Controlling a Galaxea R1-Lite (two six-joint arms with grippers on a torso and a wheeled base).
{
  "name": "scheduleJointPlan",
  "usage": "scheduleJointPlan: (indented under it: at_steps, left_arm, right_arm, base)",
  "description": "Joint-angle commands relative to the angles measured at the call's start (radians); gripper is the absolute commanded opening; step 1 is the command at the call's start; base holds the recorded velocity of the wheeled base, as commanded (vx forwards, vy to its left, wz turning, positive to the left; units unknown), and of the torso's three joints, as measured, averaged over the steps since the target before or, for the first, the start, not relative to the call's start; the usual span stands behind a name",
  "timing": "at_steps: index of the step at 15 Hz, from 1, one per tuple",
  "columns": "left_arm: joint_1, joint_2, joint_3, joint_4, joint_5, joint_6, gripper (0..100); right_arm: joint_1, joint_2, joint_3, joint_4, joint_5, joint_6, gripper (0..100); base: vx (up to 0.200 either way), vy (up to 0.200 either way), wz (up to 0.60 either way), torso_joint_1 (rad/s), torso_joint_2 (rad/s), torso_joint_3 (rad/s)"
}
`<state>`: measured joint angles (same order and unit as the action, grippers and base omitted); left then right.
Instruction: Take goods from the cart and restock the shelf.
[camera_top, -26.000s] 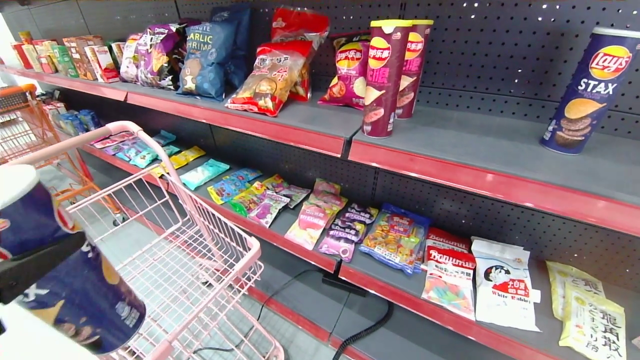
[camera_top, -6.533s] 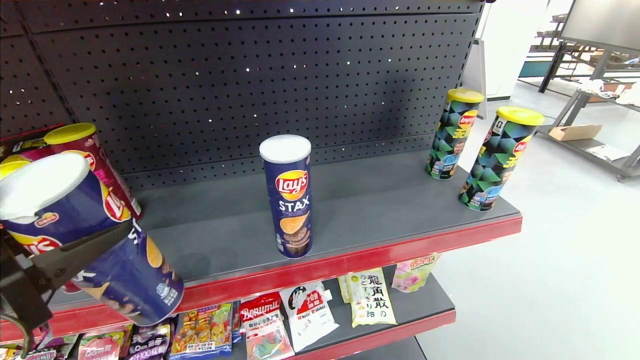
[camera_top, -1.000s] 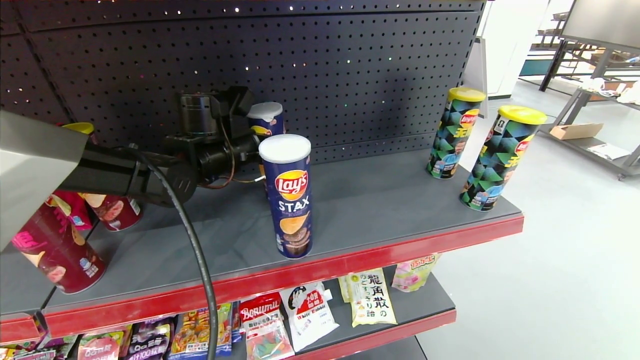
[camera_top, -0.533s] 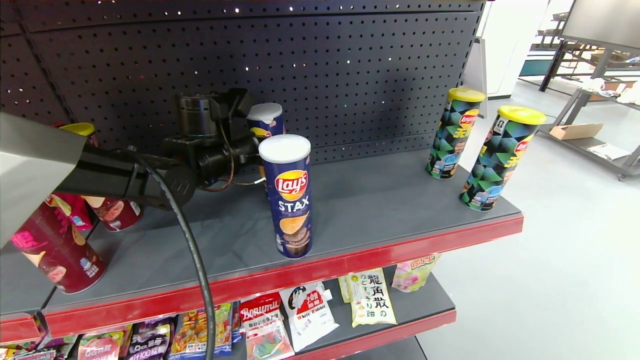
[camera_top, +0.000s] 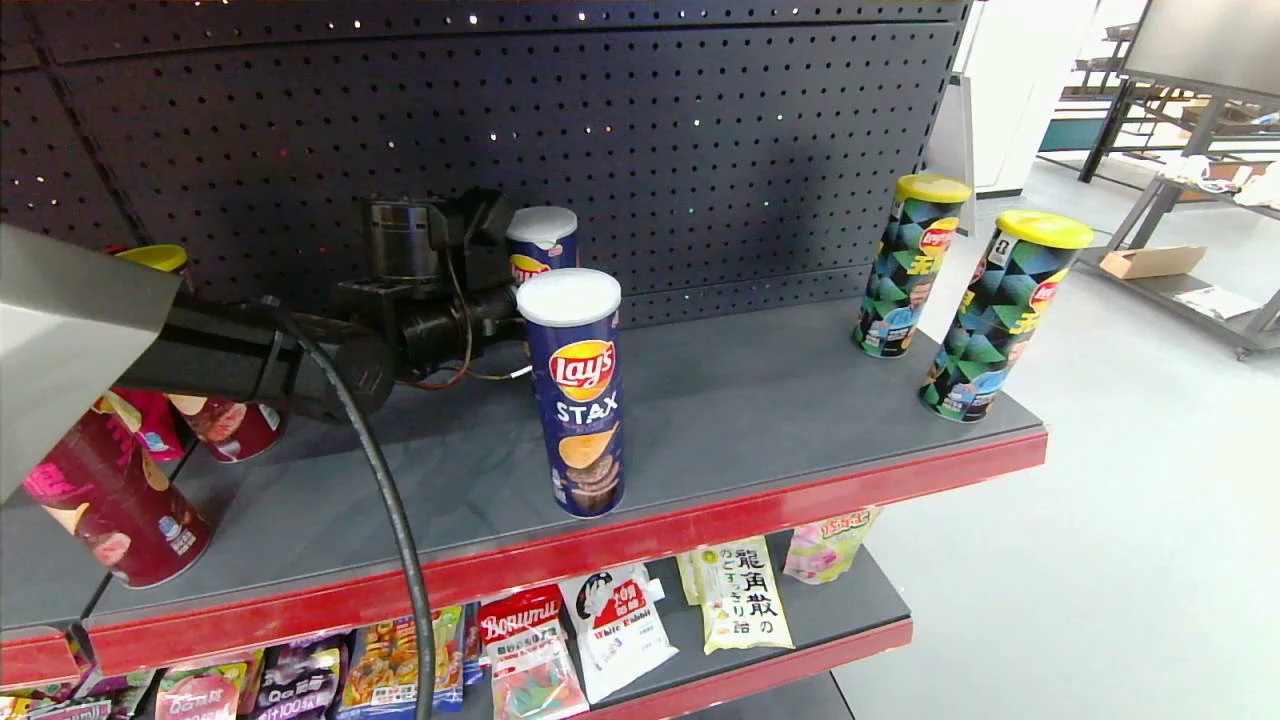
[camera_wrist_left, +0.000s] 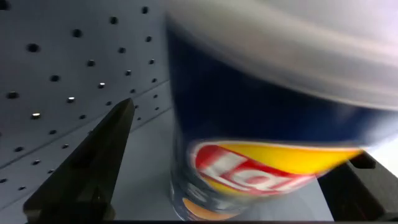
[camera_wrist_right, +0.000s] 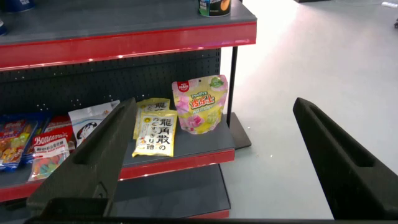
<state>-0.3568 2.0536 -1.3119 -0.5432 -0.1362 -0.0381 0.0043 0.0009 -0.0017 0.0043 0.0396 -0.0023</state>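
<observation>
Shift: blue white-lidded crisp tube (camera_top: 540, 245) edged farther behind front twin tube (camera_top: 580, 390); left jaws spread, one side clear; placement seemingly done.

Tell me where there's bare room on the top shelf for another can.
Widest bare stretch: upper shelf between the front blue can and the two green-patterned cans. Smaller patch at the front edge, between that can and the maroon can. Crowded behind the front blue can, where the left gripper is at the rear blue can.
</observation>
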Motion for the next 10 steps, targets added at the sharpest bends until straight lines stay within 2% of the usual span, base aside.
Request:
scheduleJointPlan:
  at_steps: [1,5,10]
  left_arm:
    - [-0.001,-0.029,0.026,0.008,0.000,-0.002,100]
    - [0.006,-0.125,0.105,0.094,-0.005,-0.002,100]
    - [0.027,-0.217,0.224,0.095,-0.005,0.000,100]
  right_arm:
    - [0.000,0.001,0.000,0.000,0.000,-0.001,100]
    - [0.000,0.001,0.000,0.000,0.000,-0.001,100]
    - [0.000,0.001,0.000,0.000,0.000,-0.001,100]
  base:
    - [0.000,0.000,0.00,0.000,0.00,0.000]
    - [0.000,0.000,0.00,0.000,0.00,0.000]
    - [0.000,0.000,0.00,0.000,0.00,0.000]
